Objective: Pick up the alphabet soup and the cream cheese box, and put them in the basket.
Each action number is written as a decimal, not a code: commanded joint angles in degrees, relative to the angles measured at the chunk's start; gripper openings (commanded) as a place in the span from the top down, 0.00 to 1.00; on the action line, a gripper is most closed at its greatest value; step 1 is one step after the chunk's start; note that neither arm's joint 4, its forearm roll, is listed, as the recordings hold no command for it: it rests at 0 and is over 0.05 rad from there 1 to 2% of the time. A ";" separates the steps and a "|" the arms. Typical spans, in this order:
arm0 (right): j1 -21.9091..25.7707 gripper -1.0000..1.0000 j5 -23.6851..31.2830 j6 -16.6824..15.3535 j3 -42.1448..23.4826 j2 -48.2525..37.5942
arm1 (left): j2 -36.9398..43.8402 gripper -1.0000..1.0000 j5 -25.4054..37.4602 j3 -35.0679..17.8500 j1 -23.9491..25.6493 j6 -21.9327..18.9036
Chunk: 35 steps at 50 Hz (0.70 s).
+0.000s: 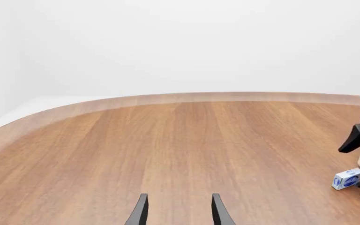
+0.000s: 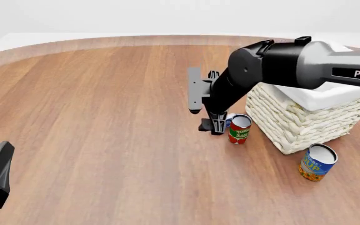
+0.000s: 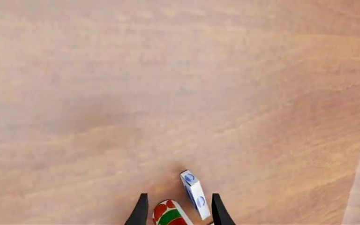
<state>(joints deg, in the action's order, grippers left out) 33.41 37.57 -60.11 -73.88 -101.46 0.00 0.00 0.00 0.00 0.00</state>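
Two hands show, both spread and holding nothing. The right hand (image 3: 176, 212) hangs low over the surface (image 2: 105, 117), its fingers (image 3: 141, 211) straddling the red can (image 2: 239, 129) and the cream cheese box (image 3: 194, 193), which stands on its long edge just beside that can. The basket (image 2: 305, 117) sits just to the right of this hand. The soup (image 2: 318, 162) stands nearer than the basket, well apart from the hand. The left hand (image 1: 176, 213) hovers far off, with only bare surface ahead of it.
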 commanded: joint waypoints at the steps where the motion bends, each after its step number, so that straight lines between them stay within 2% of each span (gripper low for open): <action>1: -0.04 0.00 -0.35 -0.02 0.37 -0.10 | 0.00 0.00 0.00 0.00 0.00 0.00; 9: 0.39 0.00 -0.32 0.26 -0.14 -0.12 | 0.42 0.00 -0.10 -0.24 0.00 0.00; 13: -2.34 0.00 0.76 -3.06 -2.25 -2.40 | 0.42 0.00 -0.10 -0.24 0.00 0.00; 18: -3.44 0.00 1.32 -4.19 -3.29 -3.09 | 0.42 0.00 -0.10 -0.24 0.00 0.00; 35: -3.52 0.00 2.54 -5.15 -4.27 -4.54 | 0.42 0.00 -0.10 -0.24 0.00 0.00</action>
<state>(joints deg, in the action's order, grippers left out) 30.14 39.47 -64.63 -77.39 -105.11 0.40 -0.09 -0.23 0.00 0.00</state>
